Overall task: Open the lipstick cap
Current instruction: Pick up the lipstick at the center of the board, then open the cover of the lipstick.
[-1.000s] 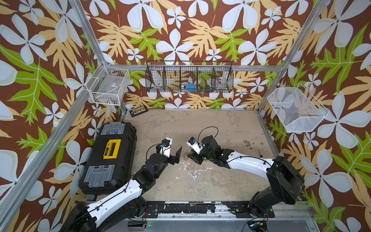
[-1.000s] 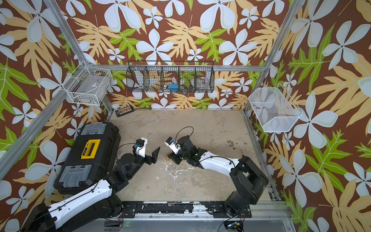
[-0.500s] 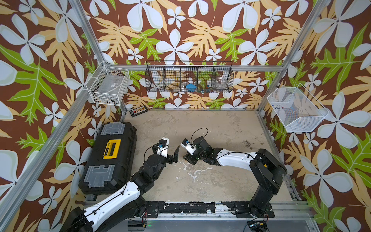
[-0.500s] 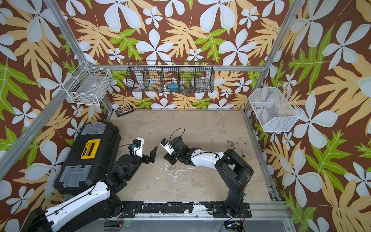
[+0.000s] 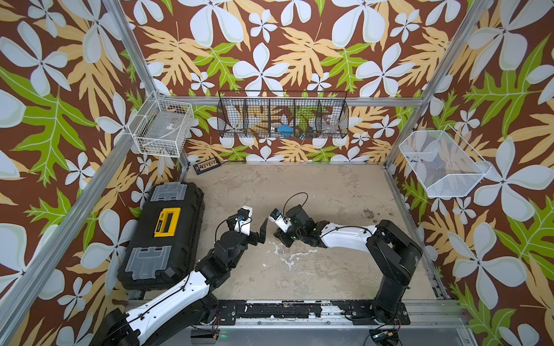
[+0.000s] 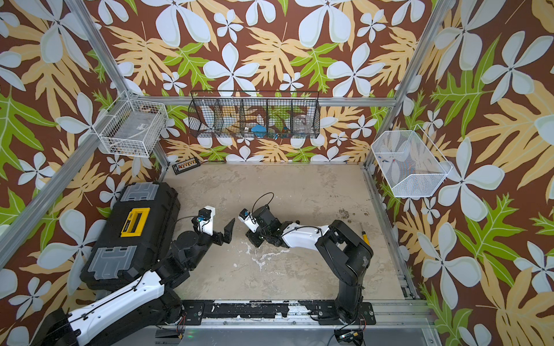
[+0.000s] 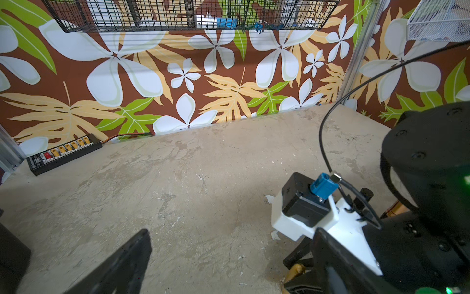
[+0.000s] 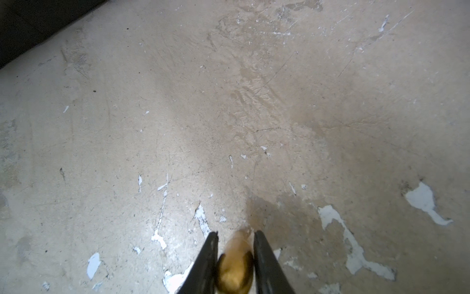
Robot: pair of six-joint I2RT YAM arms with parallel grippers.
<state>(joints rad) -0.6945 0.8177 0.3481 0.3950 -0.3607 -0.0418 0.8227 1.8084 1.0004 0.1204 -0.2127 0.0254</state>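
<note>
Most lipstick (image 8: 234,268) hides within the right gripper (image 8: 235,233).

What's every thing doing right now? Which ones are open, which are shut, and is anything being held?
lipstick: pinched by the right gripper; cap on or off, too blurred to tell.
right gripper: shut on the lipstick.
left gripper: wide open, holding nothing.
toolbox: lid shut, lying flat on the table.
black wire basket: hanging on the back wall, things inside.
</note>
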